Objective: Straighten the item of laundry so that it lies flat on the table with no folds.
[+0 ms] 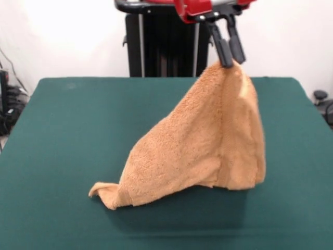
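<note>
Plain white wall [62, 36] behind, evenly and brightly lit. Dark cables [13, 96] and black equipment [4, 83] clustered at left edge, beside the wall. Small dark round object [320, 95] low at right edge.

I see a white wall [62, 36] behind everything; dark cables [11, 104] lie below it at left; a small black object [320, 96] sits below it at right.
</note>
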Action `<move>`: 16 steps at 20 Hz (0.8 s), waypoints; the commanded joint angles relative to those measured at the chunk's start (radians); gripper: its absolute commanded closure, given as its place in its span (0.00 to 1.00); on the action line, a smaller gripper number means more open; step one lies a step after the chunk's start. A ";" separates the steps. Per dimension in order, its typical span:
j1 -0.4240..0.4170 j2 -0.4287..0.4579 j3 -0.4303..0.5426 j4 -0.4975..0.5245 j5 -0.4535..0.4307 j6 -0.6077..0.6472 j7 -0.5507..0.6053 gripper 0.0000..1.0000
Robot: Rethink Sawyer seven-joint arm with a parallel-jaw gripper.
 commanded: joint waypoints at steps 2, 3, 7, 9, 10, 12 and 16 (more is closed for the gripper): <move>0.152 0.078 -0.107 0.029 -0.072 0.104 0.067 1.00; 0.162 0.083 -0.122 0.025 -0.080 0.100 0.066 1.00; 0.179 0.087 -0.150 0.021 -0.097 0.111 0.056 1.00; 0.167 0.074 -0.138 0.025 -0.091 0.131 0.049 1.00; 0.155 0.057 -0.124 0.030 -0.081 0.150 0.043 1.00; 0.138 0.025 -0.105 0.037 -0.069 0.160 0.041 1.00; 0.142 -0.019 -0.117 0.048 -0.075 0.146 0.054 1.00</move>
